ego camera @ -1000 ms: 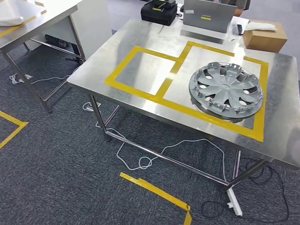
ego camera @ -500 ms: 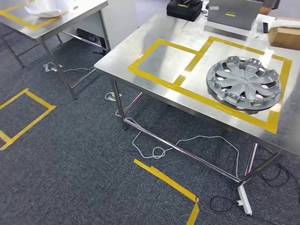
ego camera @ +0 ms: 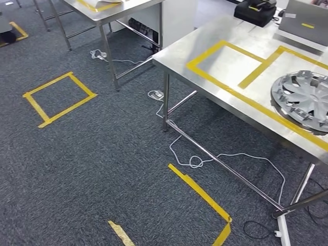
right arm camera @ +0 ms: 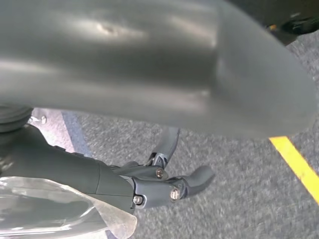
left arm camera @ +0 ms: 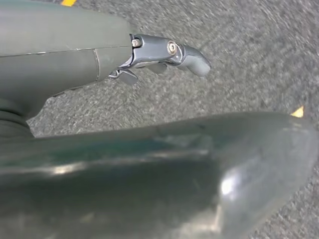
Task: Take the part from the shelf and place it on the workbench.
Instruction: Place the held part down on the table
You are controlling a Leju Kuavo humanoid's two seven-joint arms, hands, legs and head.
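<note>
Both arms hang down at the robot's sides over the carpet. The left hand (left arm camera: 112, 124) has its thick thumb stretched along the lower part of its wrist picture and darker fingers (left arm camera: 169, 50) reaching straight out above it, apart, with nothing between them. The right hand (right arm camera: 158, 124) looks much the same: big blurred thumb across the top of its wrist picture, darker fingers (right arm camera: 177, 186) spread below, nothing in them. Some clear crinkly plastic sits at the lower left corner there, can't tell what it is.

In the head view the grey carpet floor (ego camera: 97, 169) takes up most of the frame, lots of open room lower left and centre. The steel workbench (ego camera: 217, 56) comes in from the upper right, its near edge running diagonally down to the right, legs and crossbar underneath. The part, a silver wheel cover (ego camera: 305, 100), lies flat on the workbench at the right edge of the frame, cut off there, inside a yellow tape outline (ego camera: 232, 89). A second steel table (ego camera: 116, 13) sits at the top, mostly cut off.

Smaller stuff: a yellow tape square (ego camera: 58, 97) on the floor at left, a tape corner (ego camera: 205, 197) at bottom centre, a white cable (ego camera: 217, 156) looping under the bench, a black case (ego camera: 257, 11) and a grey laptop (ego camera: 305, 20) at the far top right.
</note>
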